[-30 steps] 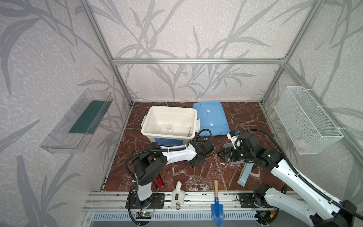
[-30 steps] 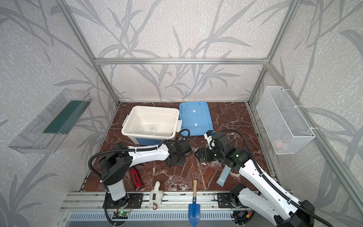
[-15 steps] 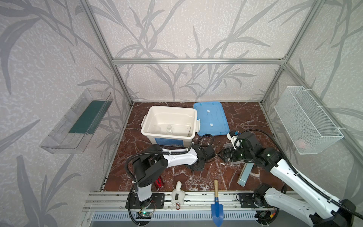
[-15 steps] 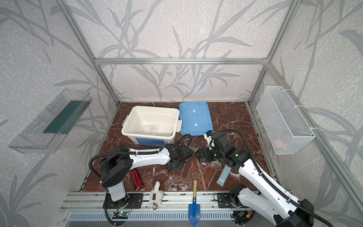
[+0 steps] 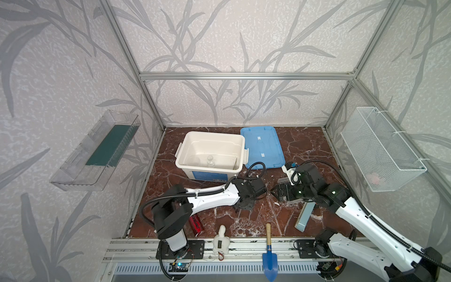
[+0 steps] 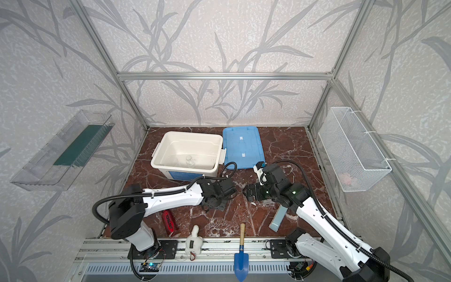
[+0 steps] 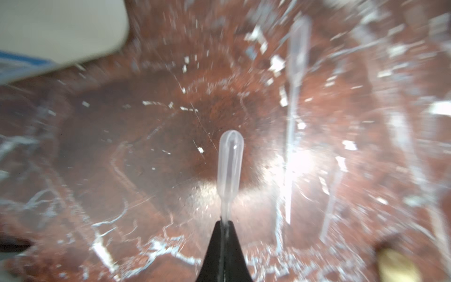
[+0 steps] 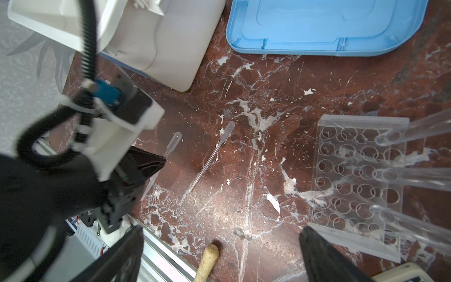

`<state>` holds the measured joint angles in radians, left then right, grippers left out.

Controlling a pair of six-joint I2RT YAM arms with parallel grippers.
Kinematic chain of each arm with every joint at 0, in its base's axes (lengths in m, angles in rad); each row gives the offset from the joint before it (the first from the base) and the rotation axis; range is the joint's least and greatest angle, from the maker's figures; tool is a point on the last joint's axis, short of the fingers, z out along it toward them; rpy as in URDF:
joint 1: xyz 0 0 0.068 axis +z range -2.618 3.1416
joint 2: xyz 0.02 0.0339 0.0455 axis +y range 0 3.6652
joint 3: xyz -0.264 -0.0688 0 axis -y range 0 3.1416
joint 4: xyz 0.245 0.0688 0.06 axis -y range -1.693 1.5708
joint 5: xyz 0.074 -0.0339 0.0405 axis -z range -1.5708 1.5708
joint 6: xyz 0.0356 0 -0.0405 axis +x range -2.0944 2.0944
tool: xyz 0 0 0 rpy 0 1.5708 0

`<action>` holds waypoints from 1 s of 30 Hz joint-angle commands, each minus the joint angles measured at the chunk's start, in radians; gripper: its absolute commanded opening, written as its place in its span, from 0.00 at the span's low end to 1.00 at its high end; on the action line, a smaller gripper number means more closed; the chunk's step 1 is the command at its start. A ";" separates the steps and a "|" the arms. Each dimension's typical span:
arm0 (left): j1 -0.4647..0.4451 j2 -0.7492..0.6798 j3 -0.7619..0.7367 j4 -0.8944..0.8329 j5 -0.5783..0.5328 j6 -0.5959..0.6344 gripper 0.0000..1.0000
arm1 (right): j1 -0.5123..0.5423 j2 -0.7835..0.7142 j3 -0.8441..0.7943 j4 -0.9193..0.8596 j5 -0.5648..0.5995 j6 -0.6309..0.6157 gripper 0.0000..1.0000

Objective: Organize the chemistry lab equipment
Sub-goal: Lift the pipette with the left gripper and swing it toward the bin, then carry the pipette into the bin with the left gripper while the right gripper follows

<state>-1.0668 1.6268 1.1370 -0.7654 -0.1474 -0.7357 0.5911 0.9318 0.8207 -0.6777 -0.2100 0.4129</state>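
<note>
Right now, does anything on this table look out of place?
Yes. A red canister lies on its side and a blue trowel pokes past the front edge; neither is lab gear. A loose pipette lies on the table.

No wording can be read outright. The red canister (image 5: 196, 223), lying near the front rail, carries dark lettering along its side, too small to make out in both top views. The white bin (image 5: 214, 134) has a blue label (image 5: 207, 176) on its front wall, perhaps with pale print, illegible. The blue lid (image 5: 268, 151) bears two small white patches (image 5: 258, 138) with nothing legible. The white plush figure (image 5: 221, 234) wears a dark tag (image 5: 220, 243), unreadable.
</note>
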 commanded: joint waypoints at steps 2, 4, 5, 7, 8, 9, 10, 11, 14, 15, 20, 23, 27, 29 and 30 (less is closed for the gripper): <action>0.001 -0.139 0.096 -0.103 -0.092 0.153 0.00 | 0.001 -0.013 0.045 0.027 0.008 -0.015 0.97; 0.001 -0.193 0.128 -0.120 -0.140 0.292 0.00 | 0.000 -0.016 0.066 0.049 0.006 -0.019 0.97; 0.006 -0.219 0.144 -0.123 -0.177 0.369 0.00 | 0.000 -0.015 0.081 0.063 0.007 -0.025 0.97; 0.025 -0.261 0.187 -0.132 -0.225 0.519 0.00 | 0.000 0.000 0.114 0.094 0.004 -0.035 0.97; 0.048 -0.278 0.220 -0.136 -0.229 0.579 0.00 | 0.000 0.018 0.133 0.113 -0.002 -0.038 0.97; 0.080 -0.288 0.252 -0.144 -0.189 0.624 0.00 | 0.000 0.040 0.154 0.127 -0.012 -0.040 0.97; 0.126 -0.291 0.294 -0.165 -0.126 0.670 0.00 | 0.000 0.071 0.182 0.140 -0.028 -0.039 0.97; 0.160 -0.286 0.335 -0.182 -0.087 0.722 0.00 | 0.000 0.098 0.205 0.152 -0.048 -0.034 0.97; 0.215 -0.266 0.406 -0.220 -0.082 0.975 0.00 | 0.001 0.194 0.271 0.210 -0.129 0.000 0.97; 0.229 -0.271 0.394 -0.201 -0.088 1.075 0.00 | 0.001 0.219 0.286 0.229 -0.152 0.011 0.96; 0.427 -0.270 0.375 -0.125 0.070 1.333 0.00 | 0.007 0.309 0.360 0.264 -0.184 0.029 0.96; 0.488 -0.238 0.367 -0.139 0.139 1.506 0.00 | 0.023 0.354 0.402 0.270 -0.180 0.027 0.96; 0.573 -0.162 0.380 -0.121 0.220 1.613 0.00 | 0.046 0.404 0.424 0.301 -0.184 0.040 0.96; 0.604 -0.113 0.390 -0.121 0.261 1.666 0.00 | 0.049 0.424 0.426 0.321 -0.189 0.054 0.96; 0.611 -0.089 0.392 -0.120 0.273 1.698 0.00 | 0.051 0.434 0.430 0.330 -0.196 0.059 0.95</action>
<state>-0.4854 1.4864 1.5162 -0.8764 0.0238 0.7898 0.6346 1.3437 1.2224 -0.3912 -0.3801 0.4503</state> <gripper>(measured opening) 0.048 0.955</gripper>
